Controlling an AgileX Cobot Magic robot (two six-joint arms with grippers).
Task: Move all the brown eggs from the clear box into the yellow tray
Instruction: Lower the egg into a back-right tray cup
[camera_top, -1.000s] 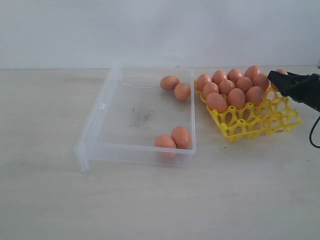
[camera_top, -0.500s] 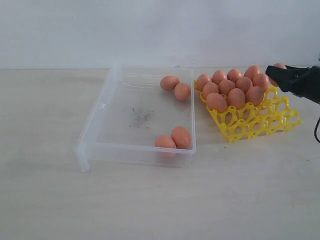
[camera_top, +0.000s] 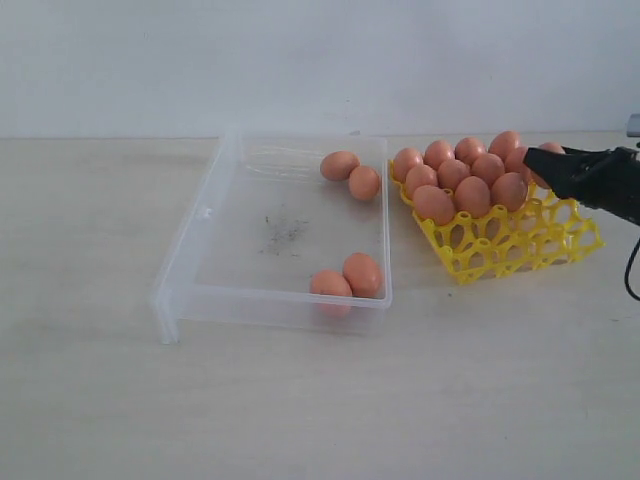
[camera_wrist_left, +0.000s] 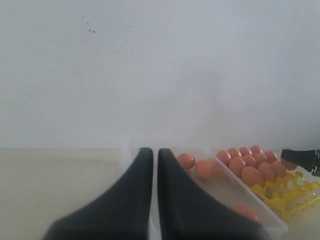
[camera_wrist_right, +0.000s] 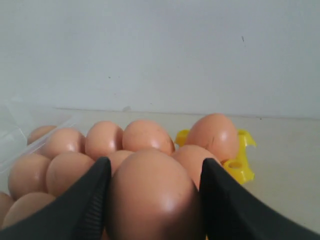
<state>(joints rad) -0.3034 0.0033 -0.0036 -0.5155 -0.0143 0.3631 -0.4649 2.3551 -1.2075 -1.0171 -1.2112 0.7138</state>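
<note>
My right gripper (camera_top: 543, 162) hovers over the far right part of the yellow tray (camera_top: 520, 245), shut on a brown egg (camera_wrist_right: 152, 200) that fills the gap between its black fingers (camera_wrist_right: 90, 195). Several brown eggs (camera_top: 472, 195) fill the tray's left and far cups. In the clear box (camera_top: 215, 235), two eggs (camera_top: 350, 173) lie at the far right corner and two more (camera_top: 347, 277) at the near right corner. My left gripper (camera_wrist_left: 155, 151) shows only in its wrist view, shut and empty, at the box's left side.
The tray's near right cups (camera_top: 560, 235) hold no eggs. The box and tray stand side by side on a pale wooden table (camera_top: 300, 400) before a white wall. A black cable (camera_top: 630, 270) hangs from the right arm.
The right gripper with its egg rose slightly, then dropped lower and shifted a little left over the tray. The eggs in the box have not moved.
</note>
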